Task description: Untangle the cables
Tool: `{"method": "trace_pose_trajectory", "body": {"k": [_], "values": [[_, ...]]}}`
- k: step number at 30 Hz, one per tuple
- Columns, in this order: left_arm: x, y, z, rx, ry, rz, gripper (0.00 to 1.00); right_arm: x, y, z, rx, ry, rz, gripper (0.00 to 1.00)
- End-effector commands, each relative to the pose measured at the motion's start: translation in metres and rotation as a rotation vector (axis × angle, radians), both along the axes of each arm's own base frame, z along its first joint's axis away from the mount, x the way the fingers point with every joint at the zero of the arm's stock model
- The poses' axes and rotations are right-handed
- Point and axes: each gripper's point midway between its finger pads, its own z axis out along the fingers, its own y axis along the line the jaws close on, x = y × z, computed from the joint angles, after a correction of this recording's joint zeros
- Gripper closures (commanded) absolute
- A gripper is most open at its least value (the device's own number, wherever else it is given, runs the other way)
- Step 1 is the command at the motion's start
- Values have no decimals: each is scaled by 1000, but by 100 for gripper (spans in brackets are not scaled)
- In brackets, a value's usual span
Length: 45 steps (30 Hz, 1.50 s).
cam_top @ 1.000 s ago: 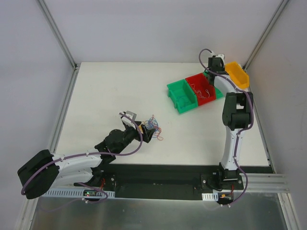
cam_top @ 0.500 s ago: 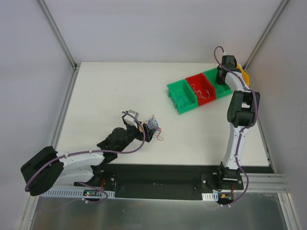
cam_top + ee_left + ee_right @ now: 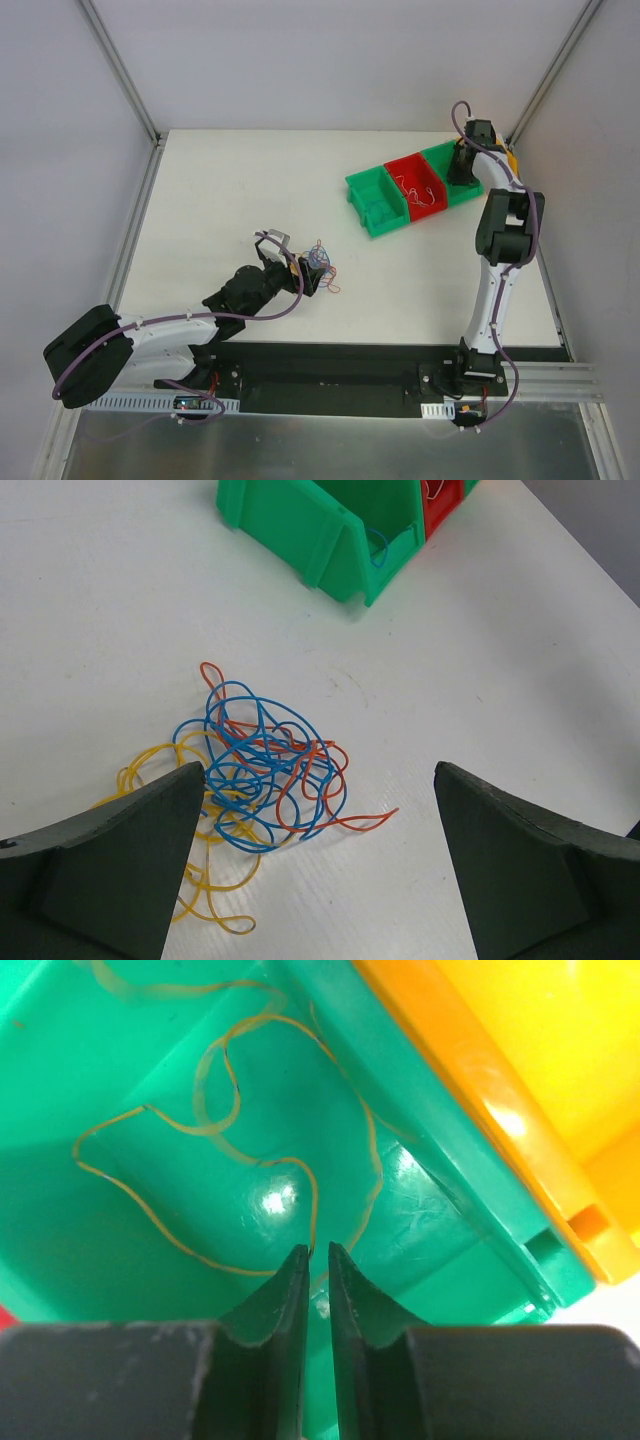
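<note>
A knot of blue, red and yellow cables (image 3: pixel 265 770) lies on the white table, also in the top view (image 3: pixel 318 258). My left gripper (image 3: pixel 318 770) hovers low over it, open wide, with the knot by its left finger (image 3: pixel 130 860) and nothing held. My right gripper (image 3: pixel 318 1250) reaches down into the right-hand green bin (image 3: pixel 90 1050), its jaws parted by a narrow gap. A loose yellow cable (image 3: pixel 200 1120) curls on that bin's floor, and one end touches the left fingertip. In the top view the right gripper (image 3: pixel 463 170) is at the far right.
Bins stand in a row at the back right: a green bin (image 3: pixel 378 200), a red bin (image 3: pixel 418 185) with pale cables, the right-hand green bin, and an orange bin (image 3: pixel 520 1040). A blue cable (image 3: pixel 378 545) lies in the left green bin (image 3: pixel 300 530).
The right arm dipped into the right-hand green bin. Its jaws have parted slightly. The left arm crept a little toward the knot.
</note>
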Motion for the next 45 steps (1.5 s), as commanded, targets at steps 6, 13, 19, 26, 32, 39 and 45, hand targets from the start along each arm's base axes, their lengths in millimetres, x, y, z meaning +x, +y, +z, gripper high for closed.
{"method": "trace_pose_trajectory", "body": {"k": [6,13,19,26,32,39,45], "values": [[5,-5,21,-52,-39,-8,3,-11,6,93,63,-111,-64,62],[5,-4,22,-57,-39,-8,3,-40,-2,104,108,-134,-185,39],[3,-5,23,-67,-39,-13,3,6,9,118,172,-308,-95,36],[3,-6,22,-64,-37,-18,3,65,20,111,287,-426,-85,39],[4,-7,21,-60,-34,-18,3,97,20,92,336,-478,-106,54],[5,-8,20,-57,-29,-19,3,105,16,76,363,-466,-139,57],[4,-8,21,-62,-31,-22,3,104,23,94,401,-520,-109,49]]}}
